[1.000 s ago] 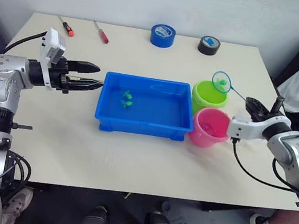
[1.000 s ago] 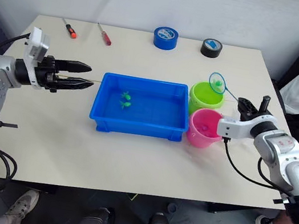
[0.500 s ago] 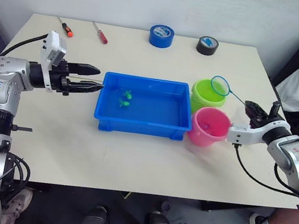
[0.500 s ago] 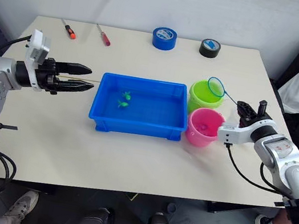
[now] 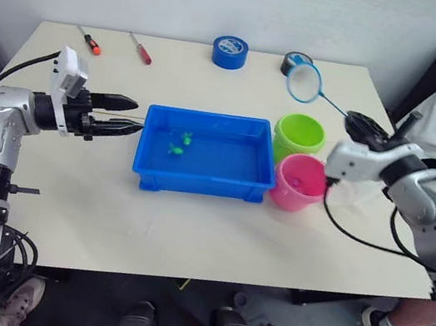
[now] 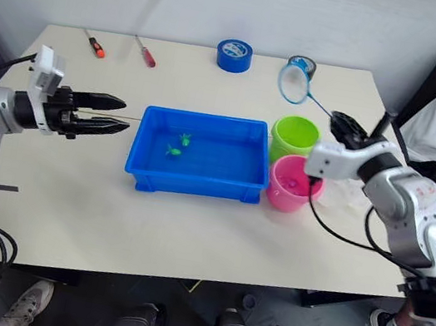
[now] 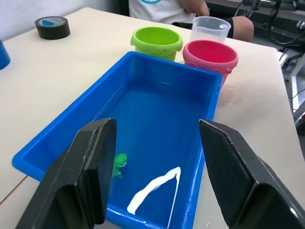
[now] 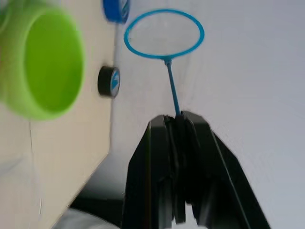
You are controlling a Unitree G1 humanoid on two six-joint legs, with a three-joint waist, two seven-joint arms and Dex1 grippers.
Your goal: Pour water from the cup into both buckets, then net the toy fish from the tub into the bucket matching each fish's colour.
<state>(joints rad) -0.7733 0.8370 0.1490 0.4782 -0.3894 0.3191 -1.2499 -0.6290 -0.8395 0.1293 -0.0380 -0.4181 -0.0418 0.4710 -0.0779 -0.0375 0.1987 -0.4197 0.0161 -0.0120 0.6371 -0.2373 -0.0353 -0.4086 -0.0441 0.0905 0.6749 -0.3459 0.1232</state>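
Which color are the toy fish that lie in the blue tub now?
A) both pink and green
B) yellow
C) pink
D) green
D: the fish in the tub are bright green, and no pink one lies on its blue floor.

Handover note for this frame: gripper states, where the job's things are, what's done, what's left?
Right gripper: shut on the net handle, hoop raised over the table's far side behind the green bucket.
Left gripper: open, holding nothing, at the tub's left end.
Pink bucket sits beside the green one, cup to the right of them.
Done: at least one pink fish is in the pink bucket.
Left: two green fish in the tub.
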